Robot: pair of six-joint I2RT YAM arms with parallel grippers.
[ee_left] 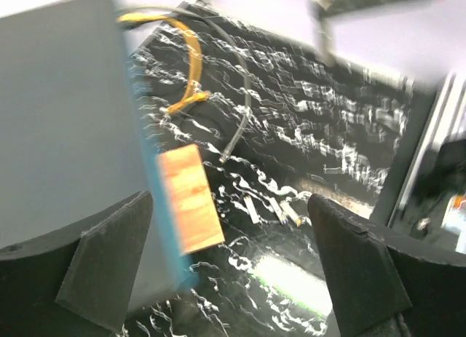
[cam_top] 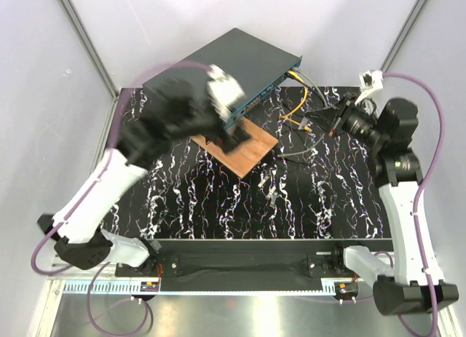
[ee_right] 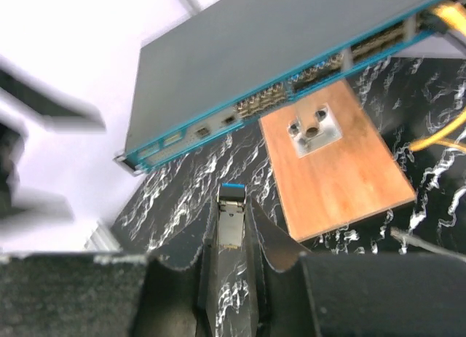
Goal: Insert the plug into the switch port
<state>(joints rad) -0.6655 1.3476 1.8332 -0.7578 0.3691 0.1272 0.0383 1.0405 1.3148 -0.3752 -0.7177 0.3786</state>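
- Plug (ee_right: pixel 231 231): pinched between the right gripper (ee_right: pixel 231 206) fingers, blue end pointing at the switch (ee_right: pixel 277 53) front sockets, apart from them.
- Right gripper sits right of the switch, over the black marbled table (cam_top: pixel 306 199).
- Wooden board (ee_right: pixel 335 162) lies on the table, below the switch.
- Left gripper (ee_left: pixel 233 271): fingers spread wide, nothing between them, by the switch front edge; view blurred.

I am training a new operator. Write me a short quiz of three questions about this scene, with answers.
1. True or false: the left gripper is shut on the switch.
2. What does the small metal block stand on?
3. The right gripper holds: A the metal block, B the plug, C nothing.
Key: 1 false, it is open; 2 the wooden board; 3 B.
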